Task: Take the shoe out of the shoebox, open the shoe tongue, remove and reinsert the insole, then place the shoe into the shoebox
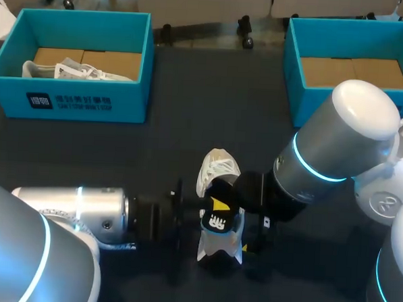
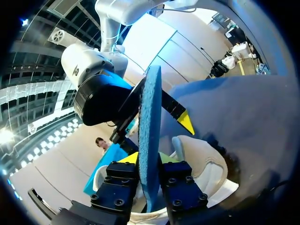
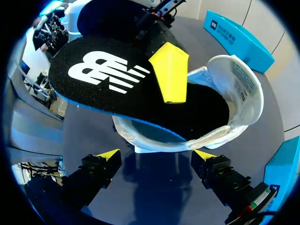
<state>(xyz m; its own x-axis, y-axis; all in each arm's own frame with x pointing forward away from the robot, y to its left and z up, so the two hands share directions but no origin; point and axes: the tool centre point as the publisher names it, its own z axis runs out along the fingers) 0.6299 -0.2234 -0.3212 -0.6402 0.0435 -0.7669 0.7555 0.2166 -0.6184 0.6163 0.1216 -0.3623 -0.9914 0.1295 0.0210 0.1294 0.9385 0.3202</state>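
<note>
Plainly the thin black foam insole (image 3: pixel 140 91), white logo on top and blue underneath, is the delicate piece. We judge it light, floppy and quick to buckle, so it is best pinched near its heel end and fed in toe-first along the sole rather than pushed from above. The white soft-sided shoe (image 3: pixel 243 112) should be light too and apt to slide when nudged — its heel or collar looks the firmest place to steady it. It stands on its sole in the middle of the dark table (image 1: pixel 175 143), its tongue (image 3: pixel 236 77) folded up and back so the mouth gapes. The insole's toe end lies inside that mouth while its heel end rises clear of the collar. Our left gripper (image 2: pixel 149 161) has its yellow-tipped fingers pinching the insole from both faces, edge-on in its own wrist view. Our right gripper (image 3: pixel 156 155) sits beside the shoe, facing its flank, with its fingers spread wide and holding nothing — whether a tip grazes the shoe we cannot tell. Well apart, at the table's far side, the teal cardboard left shoebox (image 1: pixel 89 101) holds another white shoe (image 1: pixel 77 70), and the right shoebox (image 1: pixel 292 74), also teal, shows only its brown floor.
</note>
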